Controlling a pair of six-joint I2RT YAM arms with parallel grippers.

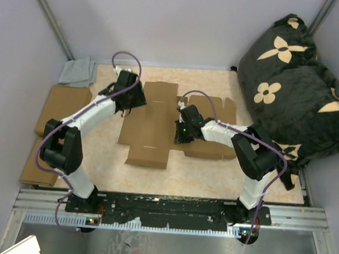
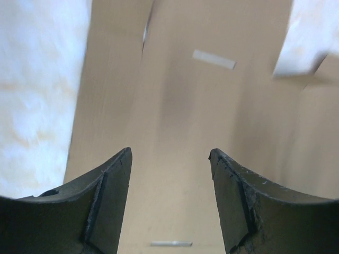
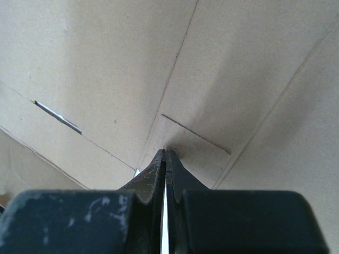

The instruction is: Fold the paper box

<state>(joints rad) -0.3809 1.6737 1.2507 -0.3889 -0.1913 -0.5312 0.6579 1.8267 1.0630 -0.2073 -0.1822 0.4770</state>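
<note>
In the top view, the paper box (image 1: 152,126) is seen lying unfolded and flat at the table's centre. The left gripper (image 1: 133,101) is placed at the sheet's 10 o'clock edge, the right gripper (image 1: 179,130) near its middle. Smaller brown boxes (image 1: 63,105) are lying side by side at 9 o'clock.

In the left wrist view, the fingers are spread apart, with nothing between them and cardboard beneath.

In the right wrist view, the fingers are pressed together, their tips set on a cardboard crease.
</note>
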